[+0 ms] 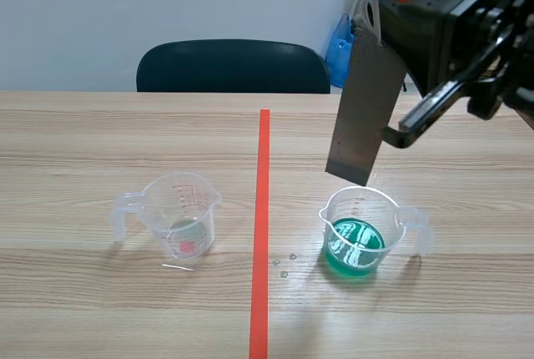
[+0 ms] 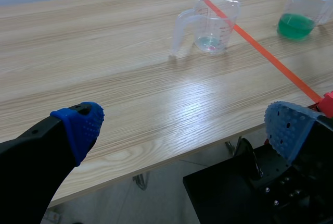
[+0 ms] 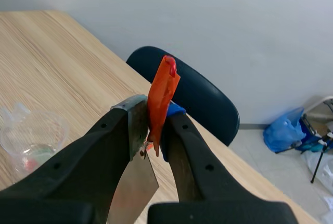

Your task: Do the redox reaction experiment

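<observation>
My right gripper (image 3: 153, 113) is shut on a flat grey metal strip (image 1: 363, 108) with an orange-red wrap (image 3: 162, 86) at its upper end. The strip hangs tilted, its lower end just above the rim of a clear measuring cup of green liquid (image 1: 359, 234), right of the red line. A second clear cup (image 1: 175, 213) stands left of the line with only a small trace at its bottom. My left gripper (image 2: 184, 125) is open and holds nothing, out past the table's near edge, far from both the second cup (image 2: 210, 23) and the green-liquid cup (image 2: 301, 13).
A dark chair (image 1: 234, 67) stands behind the table, and a blue bag (image 1: 340, 46) lies on the floor beyond it. A few small droplets (image 1: 284, 263) sit on the wood between the red line and the green cup.
</observation>
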Available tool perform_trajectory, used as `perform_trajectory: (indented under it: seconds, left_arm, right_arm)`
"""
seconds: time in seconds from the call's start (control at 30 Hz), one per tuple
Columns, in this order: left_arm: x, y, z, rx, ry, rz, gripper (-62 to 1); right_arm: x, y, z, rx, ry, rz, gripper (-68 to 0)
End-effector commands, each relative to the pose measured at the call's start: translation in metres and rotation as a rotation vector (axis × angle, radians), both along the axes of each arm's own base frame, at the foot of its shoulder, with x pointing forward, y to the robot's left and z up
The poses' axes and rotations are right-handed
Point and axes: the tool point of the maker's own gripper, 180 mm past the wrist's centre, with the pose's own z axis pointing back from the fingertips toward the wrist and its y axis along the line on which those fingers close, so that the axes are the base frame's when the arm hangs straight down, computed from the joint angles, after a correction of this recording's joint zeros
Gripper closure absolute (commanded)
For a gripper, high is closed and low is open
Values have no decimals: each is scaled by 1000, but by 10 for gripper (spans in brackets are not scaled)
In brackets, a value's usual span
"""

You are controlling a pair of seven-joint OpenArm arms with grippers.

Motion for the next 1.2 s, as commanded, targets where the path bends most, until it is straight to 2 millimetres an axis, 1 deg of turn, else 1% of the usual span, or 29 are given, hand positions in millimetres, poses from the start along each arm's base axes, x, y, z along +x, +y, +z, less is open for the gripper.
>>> perform_trajectory:
  seconds: [0.0, 0.43, 0.73, 1.17]
  left_arm:
    - [3, -2, 5, -19, -25, 0, -623]
    - [3, -2, 5, -19, -25, 0, -623]
    - [3, -2, 5, -19, -25, 0, -623]
    - [3, -2, 5, -19, -25, 0, -623]
  right_arm:
    - [3, 3, 8, 2, -30, 16, -20]
    - [19, 38, 10, 21, -46, 116, -20]
    - [25, 68, 12, 50, -46, 207, -20]
    - [35, 112, 4, 97, 16, 280, -20]
